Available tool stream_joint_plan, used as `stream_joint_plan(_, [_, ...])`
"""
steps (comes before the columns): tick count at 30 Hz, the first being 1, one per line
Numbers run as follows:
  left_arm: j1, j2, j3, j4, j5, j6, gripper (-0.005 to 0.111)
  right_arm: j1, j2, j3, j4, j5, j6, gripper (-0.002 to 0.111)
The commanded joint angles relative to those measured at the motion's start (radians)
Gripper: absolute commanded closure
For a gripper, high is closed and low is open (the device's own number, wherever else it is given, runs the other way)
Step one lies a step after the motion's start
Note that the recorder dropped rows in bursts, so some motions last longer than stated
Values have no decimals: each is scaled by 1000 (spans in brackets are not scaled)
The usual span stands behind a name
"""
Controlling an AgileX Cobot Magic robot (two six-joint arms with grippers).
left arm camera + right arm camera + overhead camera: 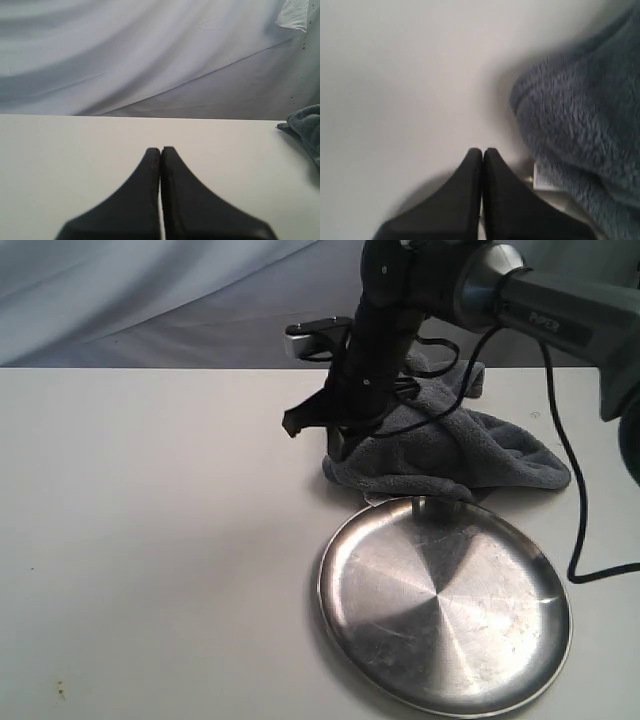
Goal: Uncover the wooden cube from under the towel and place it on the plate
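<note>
- Two grippers are pressed shut and hold nothing. The right gripper (482, 150) has its tips low over the table (150, 540) at the 9 o'clock edge of the towel (470, 445), just beside the cloth and not on it. The left gripper (160, 148) hangs over bare table with only a corner of the towel in its view.
- No wooden cube shows in any view; I judge it lies hidden under the towel. The towel sits at 12 o'clock of the plate (440, 630) with its near hem right at the rim, though I cannot tell whether they touch.
- Shut jaws cannot pinch cloth. If the right gripper goes in as it is, it will likely shove the towel toward 3 o'clock and drag the cube along.
- A grab that goes too deep could catch the cube with the terry, lift it and drop it somewhere awkward.
- A grab that is too shallow, on the fluffy pile or the small white label (542, 176) alone, may slip free midway.
- Pulling the towel toward 6 o'clock would drape it over the plate and block the target.
- The black cable (577, 490) hangs loose at the towel's 3 o'clock and could snag the cloth.
</note>
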Motion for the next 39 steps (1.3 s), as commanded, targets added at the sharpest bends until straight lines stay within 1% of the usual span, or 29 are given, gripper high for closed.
stream_joint_plan(1, [-1, -2, 4, 1, -4, -3, 105, -4, -129, 232, -57, -52, -15, 108])
stream_joint_plan(5, [-1, -2, 4, 1, -4, -3, 105, -46, -249, 434, -90, -182, -15, 108])
stream_joint_plan(9, [-1, -2, 4, 1, -4, -1, 105, -149, -353, 591, -90, -261, -15, 108])
stream_joint_plan(13, [-1, -2, 4, 1, -4, -1, 105, -295, -388, 623, -90, -305, 18, 108])
stream_joint_plan(16, [-1, -2, 4, 1, -4, -1, 105, -363, -388, 623, -59, -367, 53, 108])
stream_joint_plan(18, [-1, -2, 4, 1, -4, -1, 105, -375, -388, 618, -47, -419, 50, 108])
stream_joint_plan(20, [-1, -2, 4, 1, -4, -1, 105, -378, -371, 587, -47, -431, 50, 108])
stream_joint_plan(24, [-1, -2, 4, 1, -4, -3, 105, -371, -300, 460, -31, -398, 56, 108])
stream_joint_plan(33, [-1, -2, 4, 1, -4, -3, 105, -365, -77, 79, -30, -235, 79, 108])
stream_joint_plan(37, [-1, -2, 4, 1, -4, -3, 105, -336, -3, -65, -33, -190, 87, 108])
stream_joint_plan(39, [-1, -2, 4, 1, -4, -3, 105, -315, 21, -109, -33, -180, 87, 108])
